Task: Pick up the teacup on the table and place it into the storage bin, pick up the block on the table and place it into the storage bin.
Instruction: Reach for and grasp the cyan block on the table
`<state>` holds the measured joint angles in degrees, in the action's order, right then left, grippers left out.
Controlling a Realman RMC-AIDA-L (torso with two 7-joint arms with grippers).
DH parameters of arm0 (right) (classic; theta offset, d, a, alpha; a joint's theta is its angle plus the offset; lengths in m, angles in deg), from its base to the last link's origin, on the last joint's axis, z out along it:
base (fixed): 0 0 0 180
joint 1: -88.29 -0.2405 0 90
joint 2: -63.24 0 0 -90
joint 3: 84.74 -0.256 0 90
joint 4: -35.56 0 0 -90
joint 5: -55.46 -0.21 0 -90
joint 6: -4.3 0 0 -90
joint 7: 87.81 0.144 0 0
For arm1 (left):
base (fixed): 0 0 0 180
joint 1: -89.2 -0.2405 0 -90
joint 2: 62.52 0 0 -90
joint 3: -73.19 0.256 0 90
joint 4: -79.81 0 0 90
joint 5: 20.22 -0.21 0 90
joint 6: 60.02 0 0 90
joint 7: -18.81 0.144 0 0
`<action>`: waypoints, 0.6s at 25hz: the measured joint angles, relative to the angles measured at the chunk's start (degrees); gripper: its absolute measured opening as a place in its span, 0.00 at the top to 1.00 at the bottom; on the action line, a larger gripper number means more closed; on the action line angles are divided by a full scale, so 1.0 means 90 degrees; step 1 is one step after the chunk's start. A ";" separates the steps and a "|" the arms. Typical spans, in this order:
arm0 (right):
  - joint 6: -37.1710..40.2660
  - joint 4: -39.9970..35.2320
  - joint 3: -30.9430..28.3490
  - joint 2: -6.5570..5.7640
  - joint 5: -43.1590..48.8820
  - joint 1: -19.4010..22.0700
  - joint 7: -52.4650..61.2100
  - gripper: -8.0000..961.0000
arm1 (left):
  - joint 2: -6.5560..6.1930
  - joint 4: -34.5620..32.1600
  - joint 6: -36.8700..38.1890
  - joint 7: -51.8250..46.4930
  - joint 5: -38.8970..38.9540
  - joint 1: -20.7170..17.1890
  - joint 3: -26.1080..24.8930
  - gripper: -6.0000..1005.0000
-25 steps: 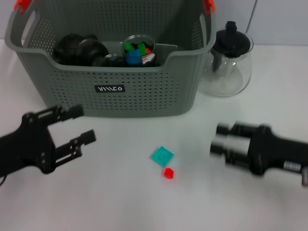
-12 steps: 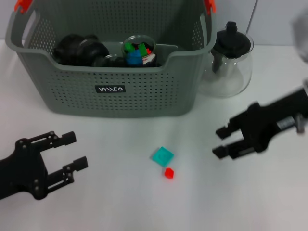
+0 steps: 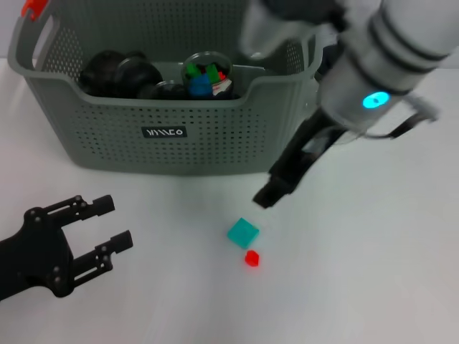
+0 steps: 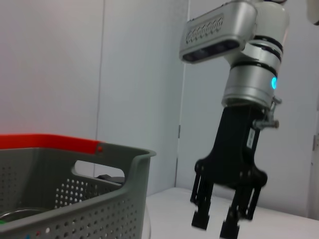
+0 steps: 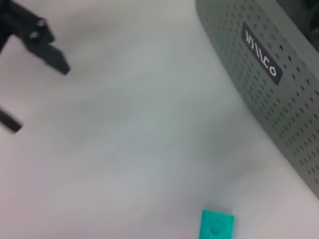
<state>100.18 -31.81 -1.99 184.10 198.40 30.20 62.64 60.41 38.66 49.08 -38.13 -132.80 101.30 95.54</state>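
Note:
A teal block [image 3: 243, 232] [image 5: 217, 225] lies on the white table in front of the storage bin [image 3: 165, 154] [image 5: 269, 84], with a small red block [image 3: 252, 258] just nearer to me. My right gripper [image 3: 267, 195] [image 4: 214, 225] points down, open and empty, just above and to the right of the teal block. My left gripper [image 3: 115, 222] [image 5: 30, 35] rests open and empty at the near left. No teacup stands on the table. A clear glass cup [image 3: 206, 72] holding coloured pieces sits inside the bin.
Black round items [image 3: 118, 74] fill the bin's left part. The right arm [image 3: 373, 79] reaches over the bin's right corner and covers what stands behind it. White table surface [image 3: 373, 272] spreads to the near right.
My right arm swung from the table's right side up and across, now pointing down near the teal block. My left gripper drew back toward the near left, then held still.

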 joint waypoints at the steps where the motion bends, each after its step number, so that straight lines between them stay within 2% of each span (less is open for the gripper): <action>1: -0.0202 0.0041 0.0302 0.0008 -0.0021 -0.0043 0.0361 0.42 | 0.0005 0.0008 -0.0001 0.0000 0.0000 0.0000 -0.0023 0.42; 3: -0.0546 0.0142 0.0741 0.0013 -0.0124 -0.0076 0.0950 0.42 | 0.0005 0.0033 -0.0004 0.0002 0.0001 0.0003 -0.0039 0.42; 8: -0.1308 0.0902 0.1239 0.0016 -0.0690 -0.0112 0.1815 0.42 | 0.0003 0.0049 -0.0121 0.0004 0.0003 0.0018 -0.0048 0.42; 12: -0.2148 0.1625 0.1601 0.0018 -0.0748 -0.0095 0.1925 0.40 | -0.0004 0.0134 -0.0243 0.0085 -0.0013 0.0020 -0.0065 0.42; 15: -0.2781 0.1833 0.1907 0.0008 -0.0757 0.0050 0.1834 0.38 | -0.0011 0.0212 -0.0300 0.0202 -0.0034 0.0029 -0.0111 0.42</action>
<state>75.15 -15.32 15.17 184.18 191.58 30.65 79.15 60.31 40.56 46.39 -36.31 -133.11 101.56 94.54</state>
